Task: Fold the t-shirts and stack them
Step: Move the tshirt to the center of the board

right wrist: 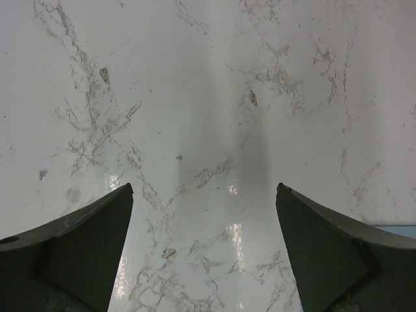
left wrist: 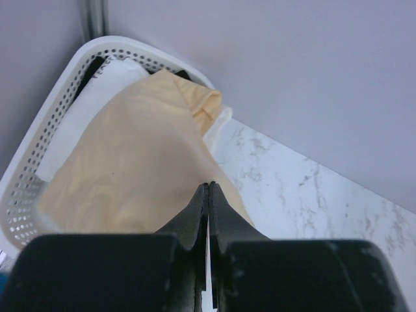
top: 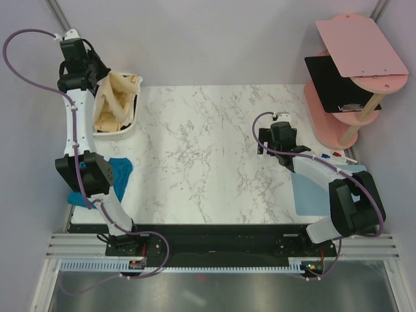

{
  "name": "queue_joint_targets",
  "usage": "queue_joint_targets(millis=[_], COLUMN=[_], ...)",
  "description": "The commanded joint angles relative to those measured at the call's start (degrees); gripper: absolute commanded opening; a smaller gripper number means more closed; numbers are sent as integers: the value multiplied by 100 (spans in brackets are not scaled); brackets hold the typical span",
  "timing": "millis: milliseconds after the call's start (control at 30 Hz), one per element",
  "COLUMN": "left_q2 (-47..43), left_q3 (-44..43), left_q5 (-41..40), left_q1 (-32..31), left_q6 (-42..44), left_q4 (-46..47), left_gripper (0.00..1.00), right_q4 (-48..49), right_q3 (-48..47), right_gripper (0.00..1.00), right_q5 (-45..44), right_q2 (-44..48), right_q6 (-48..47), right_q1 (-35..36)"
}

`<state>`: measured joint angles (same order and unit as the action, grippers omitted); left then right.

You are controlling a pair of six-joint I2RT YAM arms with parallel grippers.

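Note:
A pale yellow-cream t-shirt (left wrist: 136, 162) lies bunched in the white slotted basket (left wrist: 40, 140) at the table's far left corner, and in the top view this cream t-shirt (top: 117, 97) rises out of the basket (top: 127, 129). My left gripper (left wrist: 209, 185) is shut, its tips pinching the cream cloth. Under the cream one, a white t-shirt (left wrist: 97, 88) shows in the basket. A teal blue t-shirt (top: 121, 170) lies crumpled at the table's left edge, partly under the left arm. My right gripper (right wrist: 205, 188) hangs open over bare marble at the right (top: 278, 136), nothing between its fingers.
A flat light-blue mat (top: 309, 194) lies at the table's right edge under the right arm. A pink tiered stand (top: 354, 62) holding a black board is at the far right. Grey walls close the back and sides.

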<state>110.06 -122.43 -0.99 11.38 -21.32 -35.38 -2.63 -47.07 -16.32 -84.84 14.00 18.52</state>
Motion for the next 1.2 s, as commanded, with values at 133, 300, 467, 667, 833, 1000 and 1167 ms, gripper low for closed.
queue_joint_targets(millis=[133, 300, 467, 667, 833, 1000, 1167], left_q2=[-740, -846, -898, -1487, -2039, -2331, -2646], left_q3=[-385, -931, -1117, 367, 2567, 4848, 6205], left_q5=[1548, 1707, 1840, 935, 232, 389, 320], left_q1=[-1519, -3164, -3748, -3722, -3485, -2617, -1999], left_q6=[110, -56, -600, -838, -1383, -2428, -2580], left_q4=[286, 259, 329, 496, 672, 910, 901], left_gripper=[2, 2, 2, 2, 2, 2, 99], right_q4=[-105, -316, -545, -589, -642, -659, -686], right_q3=[22, -22, -57, 40, 5, 5, 5], right_gripper=[98, 98, 98, 98, 98, 98, 98], right_q5=[-344, -978, -1259, -1304, -1199, -971, -602], right_q2=[406, 573, 837, 1092, 961, 776, 679], right_q6=[112, 270, 314, 358, 323, 235, 243], right_q1=[11, 11, 2, -7, -7, 2, 2])
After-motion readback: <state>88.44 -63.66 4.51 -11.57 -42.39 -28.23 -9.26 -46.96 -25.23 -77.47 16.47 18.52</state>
